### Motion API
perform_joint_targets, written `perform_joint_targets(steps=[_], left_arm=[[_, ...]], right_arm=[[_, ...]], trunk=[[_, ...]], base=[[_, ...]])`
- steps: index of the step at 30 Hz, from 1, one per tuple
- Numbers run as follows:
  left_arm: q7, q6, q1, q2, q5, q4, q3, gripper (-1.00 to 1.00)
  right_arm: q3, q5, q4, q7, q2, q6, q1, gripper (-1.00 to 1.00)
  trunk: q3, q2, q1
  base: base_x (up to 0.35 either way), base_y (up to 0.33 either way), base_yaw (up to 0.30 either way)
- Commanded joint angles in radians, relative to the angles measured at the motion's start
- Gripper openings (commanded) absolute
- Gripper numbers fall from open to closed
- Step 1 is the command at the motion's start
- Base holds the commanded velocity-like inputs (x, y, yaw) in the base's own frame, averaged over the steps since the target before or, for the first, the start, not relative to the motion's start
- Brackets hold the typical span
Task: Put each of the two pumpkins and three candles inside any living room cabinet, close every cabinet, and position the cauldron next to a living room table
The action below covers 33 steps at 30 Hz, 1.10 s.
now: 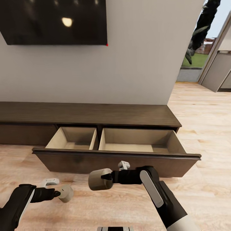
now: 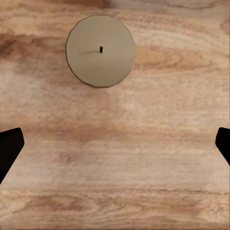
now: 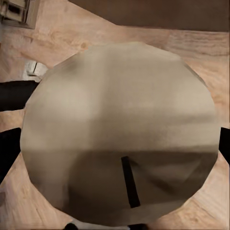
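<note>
While my right claw (image 1: 103,177) carries a candle (image 1: 98,179) clamped sideways at six o'clock, the cabinet (image 1: 96,115) drawer (image 1: 141,141) gapes at twelve, ready for it. My left wrist view shows a second candle (image 2: 101,51) standing on the floor (image 2: 115,158), my left claw (image 2: 115,143) spread wide, empty. Closer in, the right wrist view shows the held candle's (image 3: 120,134) wick.

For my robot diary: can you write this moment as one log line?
right end effector: holding candle | left end effector: open near floor candle | cabinet drawer: open
</note>
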Motion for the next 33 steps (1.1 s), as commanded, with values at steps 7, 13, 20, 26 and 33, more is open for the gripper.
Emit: perform_joint_targets(steps=[7, 13, 20, 26, 33], left_arm=[[0.0, -0.002, 0.0, -0.002, 0.005, 0.001, 0.0, 1.0], [0.001, -0.051, 0.0, -0.017, 0.007, 0.017, 0.001, 1.0], [0.001, -0.057, 0.0, -0.021, 0.006, 0.023, 0.001, 1.0], [0.001, -0.057, 0.0, -0.023, 0.006, 0.023, 0.002, 1.0], [0.001, -0.058, 0.0, -0.023, 0.006, 0.023, 0.002, 1.0]], right_arm=[[0.001, -0.123, -0.08, -0.001, -0.002, 0.009, 0.053, -1.0], [0.001, -0.138, -0.118, -0.001, 0.0, 0.009, 0.084, -1.0], [0.007, -0.141, -0.176, 0.001, -0.007, 0.009, 0.093, -1.0], [0.01, -0.201, -0.219, 0.07, -0.014, 0.009, 0.112, -1.0], [0.011, -0.226, -0.243, 0.096, -0.031, 0.009, 0.114, -1.0]], trunk=[[-0.027, -0.002, 0.003], [-0.05, -0.003, 0.006], [-0.077, -0.005, 0.009], [-0.101, -0.006, 0.012], [-0.128, -0.008, 0.015]], base=[[0.0, 0.0, 0.0], [0.0, 0.0, 0.0], [0.0, 0.0, 0.0], [0.0, 0.0, 0.0], [0.0, 0.0, 0.0]])
